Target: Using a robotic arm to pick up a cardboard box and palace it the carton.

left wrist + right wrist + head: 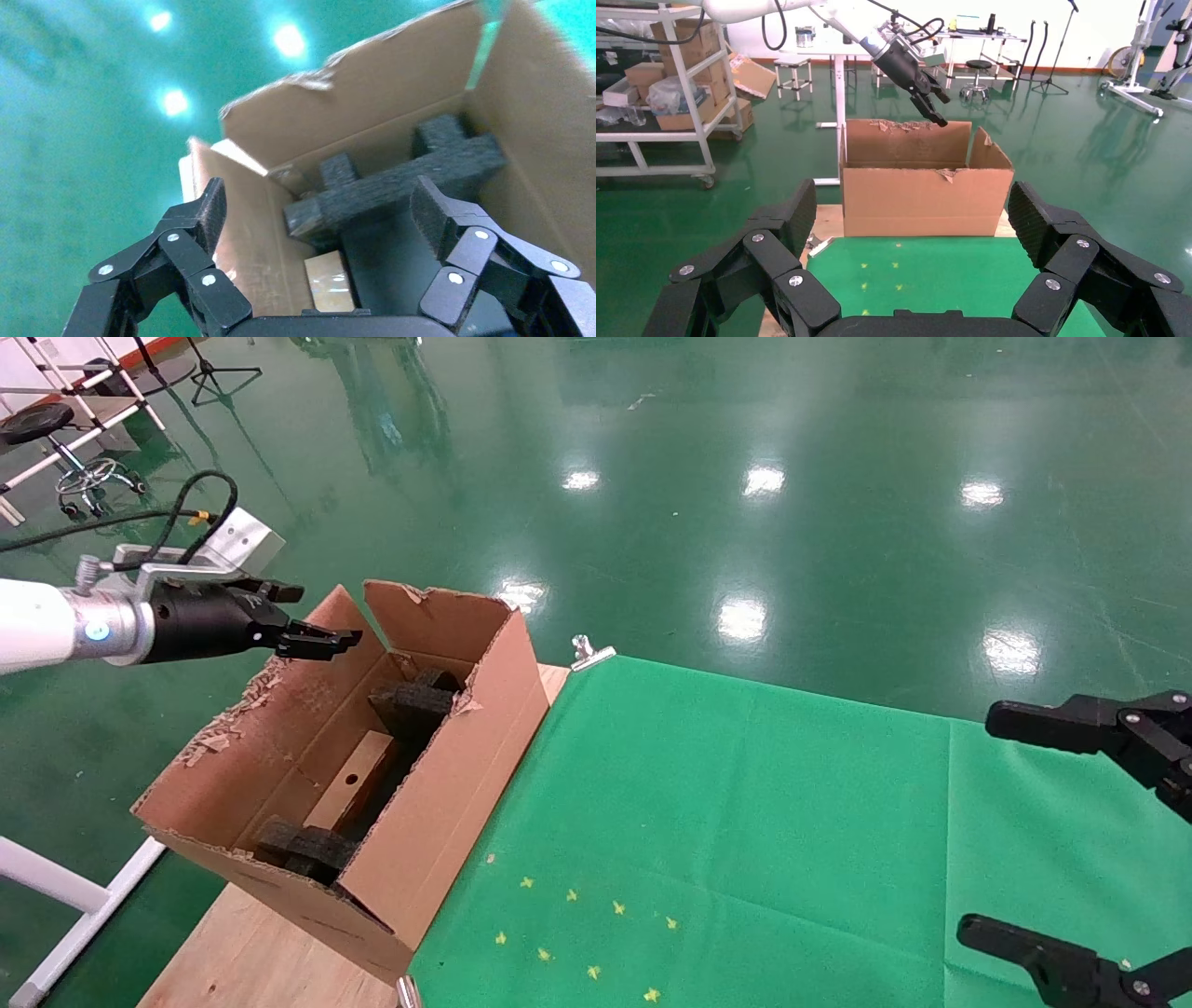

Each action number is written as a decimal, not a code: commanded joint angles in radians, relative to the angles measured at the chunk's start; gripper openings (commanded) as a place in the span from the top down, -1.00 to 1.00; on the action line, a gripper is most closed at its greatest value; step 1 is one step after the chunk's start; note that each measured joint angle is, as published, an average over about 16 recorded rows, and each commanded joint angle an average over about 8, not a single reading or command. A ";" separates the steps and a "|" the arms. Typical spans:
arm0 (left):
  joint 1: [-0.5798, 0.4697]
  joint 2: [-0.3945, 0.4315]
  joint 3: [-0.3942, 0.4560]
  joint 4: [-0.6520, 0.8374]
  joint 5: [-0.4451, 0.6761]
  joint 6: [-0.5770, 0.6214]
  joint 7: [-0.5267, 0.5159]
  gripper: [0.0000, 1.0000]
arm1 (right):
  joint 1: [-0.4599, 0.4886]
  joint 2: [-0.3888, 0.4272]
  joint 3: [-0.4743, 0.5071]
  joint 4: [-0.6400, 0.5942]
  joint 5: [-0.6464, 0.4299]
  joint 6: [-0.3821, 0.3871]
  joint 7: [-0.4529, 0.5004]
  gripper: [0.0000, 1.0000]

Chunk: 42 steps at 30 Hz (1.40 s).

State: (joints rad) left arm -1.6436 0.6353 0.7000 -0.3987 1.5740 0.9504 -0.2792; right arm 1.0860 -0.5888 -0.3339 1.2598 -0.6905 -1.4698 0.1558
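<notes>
Two grippers in view, one at work. Left gripper (321,640) (316,210) on the robotic arm (56,621) hangs over the far left flap of the carton (447,784), fingers spread apart and holding nothing. In the right wrist view it (932,107) shows above the carton's (923,200) torn back flap, not touching the cardboard.

Below and just ahead of the left gripper's fingers (207,210) lies the open inside of the carton (393,105). A black foam block (414,700) (393,186) sits crosswise nearest the gripper. A second foam block (312,850) sits at the near end, farther from the gripper.

Between the two blocks lies the cardboard box (352,789), flat on the carton floor, running lengthwise. It is slim, brown, rectangular, with a small round hole in its upper face. In the left wrist view one end of the box (330,281) shows under the gripper, covered with clear shiny tape that catches the light.

Carton flaps are ragged, torn along the left edge and at the far corner. The carton stands on a wooden board (251,947), its right wall along the edge of a green cloth (745,822). A metal clip (589,652) holds the cloth's far corner.

Right gripper (1024,826) (912,232) is parked well off on the other side, over the cloth, fingers wide apart and empty.
</notes>
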 commanded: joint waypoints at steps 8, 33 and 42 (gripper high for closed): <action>0.013 -0.025 -0.013 -0.066 -0.028 0.041 -0.002 -1.00 | 0.000 0.000 0.000 0.000 0.000 0.000 0.000 -1.00; 0.236 -0.026 -0.177 -0.396 -0.355 0.244 0.035 -1.00 | 0.000 0.000 0.000 0.000 0.000 0.000 0.000 -1.00; 0.321 -0.025 -0.239 -0.521 -0.480 0.321 0.050 -1.00 | 0.000 0.000 0.000 0.000 0.001 0.000 0.000 -1.00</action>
State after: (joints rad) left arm -1.3225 0.6101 0.4612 -0.9196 1.0943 1.2712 -0.2296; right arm 1.0861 -0.5886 -0.3343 1.2595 -0.6900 -1.4695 0.1555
